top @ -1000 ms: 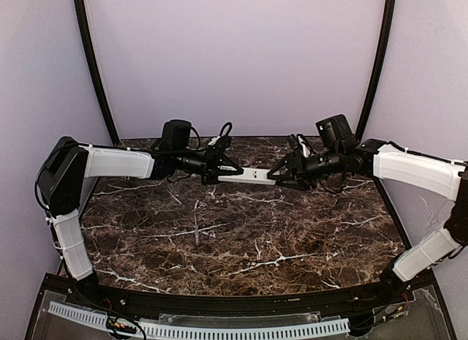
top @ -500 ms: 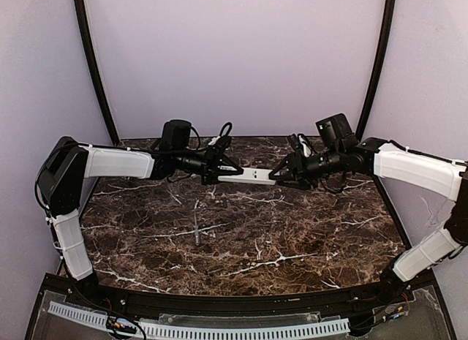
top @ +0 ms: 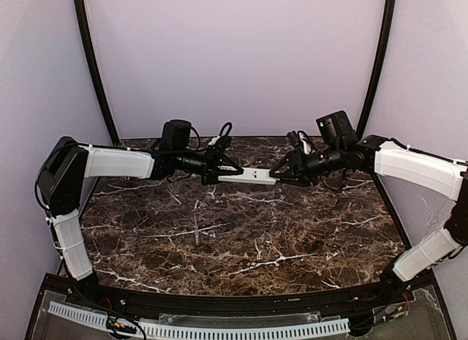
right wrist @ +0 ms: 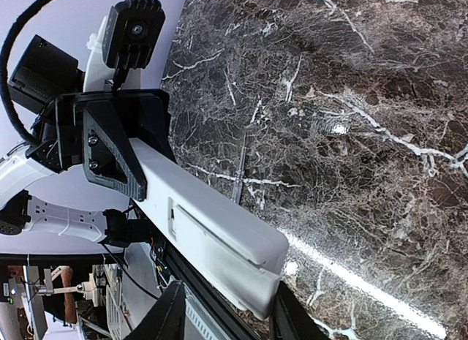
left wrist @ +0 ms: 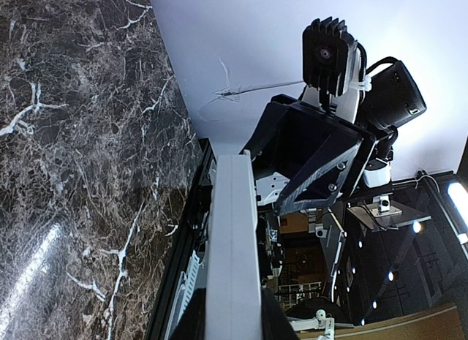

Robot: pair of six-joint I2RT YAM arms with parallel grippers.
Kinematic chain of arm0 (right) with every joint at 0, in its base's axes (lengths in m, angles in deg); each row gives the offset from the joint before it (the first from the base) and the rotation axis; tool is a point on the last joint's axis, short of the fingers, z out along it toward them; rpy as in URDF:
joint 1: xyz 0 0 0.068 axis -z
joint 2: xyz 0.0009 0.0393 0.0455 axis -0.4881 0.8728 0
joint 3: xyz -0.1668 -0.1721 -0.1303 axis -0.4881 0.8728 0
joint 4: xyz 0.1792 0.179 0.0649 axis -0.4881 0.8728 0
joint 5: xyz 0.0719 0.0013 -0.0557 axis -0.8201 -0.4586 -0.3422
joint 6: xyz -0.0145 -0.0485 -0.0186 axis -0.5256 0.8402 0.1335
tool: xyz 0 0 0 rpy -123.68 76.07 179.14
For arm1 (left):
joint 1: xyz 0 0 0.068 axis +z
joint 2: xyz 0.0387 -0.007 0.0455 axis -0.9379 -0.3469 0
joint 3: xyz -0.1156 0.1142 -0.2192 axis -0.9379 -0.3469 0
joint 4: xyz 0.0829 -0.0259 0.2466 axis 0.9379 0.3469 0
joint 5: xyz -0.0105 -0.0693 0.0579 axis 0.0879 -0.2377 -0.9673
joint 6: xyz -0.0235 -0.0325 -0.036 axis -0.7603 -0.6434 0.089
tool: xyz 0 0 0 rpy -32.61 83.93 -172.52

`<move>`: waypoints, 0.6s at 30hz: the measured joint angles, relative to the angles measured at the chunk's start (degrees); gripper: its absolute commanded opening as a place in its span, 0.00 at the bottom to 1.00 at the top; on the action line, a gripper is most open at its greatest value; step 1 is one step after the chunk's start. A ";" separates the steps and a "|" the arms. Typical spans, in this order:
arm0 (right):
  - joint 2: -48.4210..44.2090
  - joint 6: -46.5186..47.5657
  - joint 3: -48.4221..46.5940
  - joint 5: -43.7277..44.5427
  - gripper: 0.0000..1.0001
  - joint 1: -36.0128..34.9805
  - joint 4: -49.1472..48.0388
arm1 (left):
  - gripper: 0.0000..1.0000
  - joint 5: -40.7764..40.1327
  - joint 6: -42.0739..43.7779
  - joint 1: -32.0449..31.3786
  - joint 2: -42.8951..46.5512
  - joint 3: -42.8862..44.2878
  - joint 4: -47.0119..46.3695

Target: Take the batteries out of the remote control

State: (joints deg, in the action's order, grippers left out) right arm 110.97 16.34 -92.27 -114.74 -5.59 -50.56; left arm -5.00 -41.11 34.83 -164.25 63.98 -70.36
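The white remote control (top: 252, 175) is held level above the back of the table between both arms. My left gripper (top: 223, 172) is shut on its left end; in the left wrist view the remote (left wrist: 232, 238) runs up from between the dark fingers (left wrist: 274, 322). My right gripper (top: 279, 173) straddles the remote's right end. In the right wrist view the remote (right wrist: 212, 223) shows its battery cover (right wrist: 219, 234), which stands stepped at the near end. One finger (right wrist: 281, 314) is against the remote, while the other finger (right wrist: 167, 314) stands apart from it.
A thin grey stick-like tool (top: 197, 228) lies on the dark marble table (top: 292, 238) near the middle, below the remote; it also shows in the right wrist view (right wrist: 240, 172). A black frame runs along the table's near edge (top: 241, 305).
My right gripper has moved a little to the right and up, at the remote's right end. The left gripper and the remote have stayed still.
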 measured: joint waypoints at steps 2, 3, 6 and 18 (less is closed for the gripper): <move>0.00 0.04 0.00 0.04 0.34 0.00 0.04 | 0.00 0.00 0.02 0.00 0.00 0.00 0.02; 0.00 0.00 0.00 0.17 0.33 0.00 0.04 | 0.00 0.00 0.02 0.00 0.00 0.00 0.02; 0.00 0.31 0.00 0.70 0.30 0.00 0.11 | 0.00 -0.02 0.07 0.00 0.00 0.00 0.02; -0.35 0.87 0.00 2.32 0.16 0.00 1.09 | 0.00 -0.04 0.11 0.00 0.00 0.00 0.07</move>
State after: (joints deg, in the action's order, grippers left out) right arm 110.62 17.21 -92.27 -112.42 -5.59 -49.47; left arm -5.04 -41.00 34.83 -164.25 63.98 -70.30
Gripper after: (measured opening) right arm 0.171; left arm 0.194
